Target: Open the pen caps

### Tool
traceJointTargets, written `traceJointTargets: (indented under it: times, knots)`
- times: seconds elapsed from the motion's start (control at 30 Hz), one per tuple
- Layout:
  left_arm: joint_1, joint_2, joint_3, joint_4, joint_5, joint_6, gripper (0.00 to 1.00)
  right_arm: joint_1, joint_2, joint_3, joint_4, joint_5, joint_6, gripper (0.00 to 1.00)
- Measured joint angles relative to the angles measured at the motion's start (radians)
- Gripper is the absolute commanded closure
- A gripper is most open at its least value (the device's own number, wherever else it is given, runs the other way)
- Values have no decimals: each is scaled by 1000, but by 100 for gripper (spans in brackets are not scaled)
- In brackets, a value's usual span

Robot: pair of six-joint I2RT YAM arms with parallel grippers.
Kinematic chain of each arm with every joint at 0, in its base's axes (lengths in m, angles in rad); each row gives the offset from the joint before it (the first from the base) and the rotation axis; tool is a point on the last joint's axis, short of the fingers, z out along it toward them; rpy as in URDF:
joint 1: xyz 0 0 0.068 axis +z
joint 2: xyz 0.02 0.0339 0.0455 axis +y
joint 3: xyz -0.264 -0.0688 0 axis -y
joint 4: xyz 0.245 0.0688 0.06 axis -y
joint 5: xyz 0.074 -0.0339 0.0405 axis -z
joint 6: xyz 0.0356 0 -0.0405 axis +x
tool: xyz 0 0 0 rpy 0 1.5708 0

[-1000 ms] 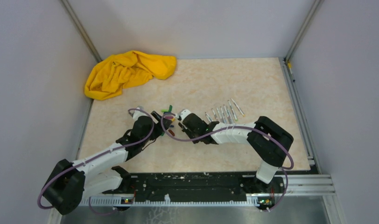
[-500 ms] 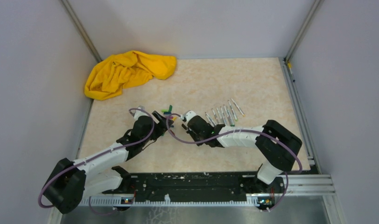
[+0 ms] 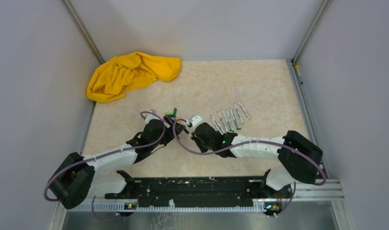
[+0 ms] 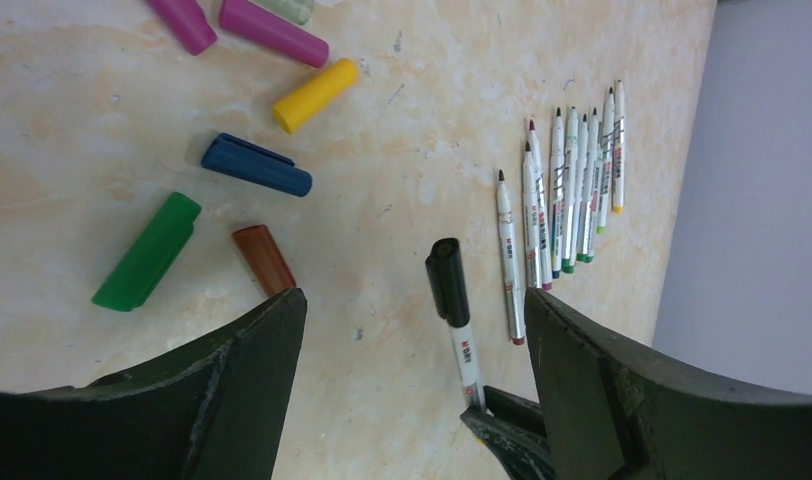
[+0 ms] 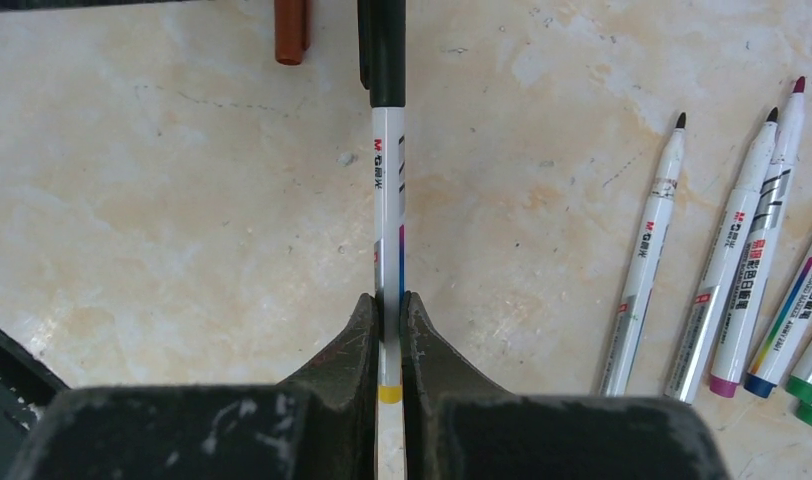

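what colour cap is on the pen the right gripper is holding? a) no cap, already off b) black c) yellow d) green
b: the right wrist view shows the pen clamped in the right gripper with a black cap on its far end.

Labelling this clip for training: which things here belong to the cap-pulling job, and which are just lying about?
Job: capped pen clamped in the right hand; its black cap; the open left hand; row of uncapped pens; loose caps.
Lying about: yellow cloth, far left.
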Motion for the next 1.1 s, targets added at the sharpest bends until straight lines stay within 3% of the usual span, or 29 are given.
traceJointTargets:
  times: [0.3,0.57,0.97,1.1]
  knots:
    - [-53,92,29,69,2,-55,20,64,-42,-3,4,23,28,100]
    - [-80,109,40,109,-2,-90,52,74,-95,-31,19,38,46,100]
    - [-89,117,41,125,-9,-97,70,80,-99,-55,25,51,62,100]
    - [-90,118,41,127,-9,-98,85,83,-99,-55,25,57,64,100]
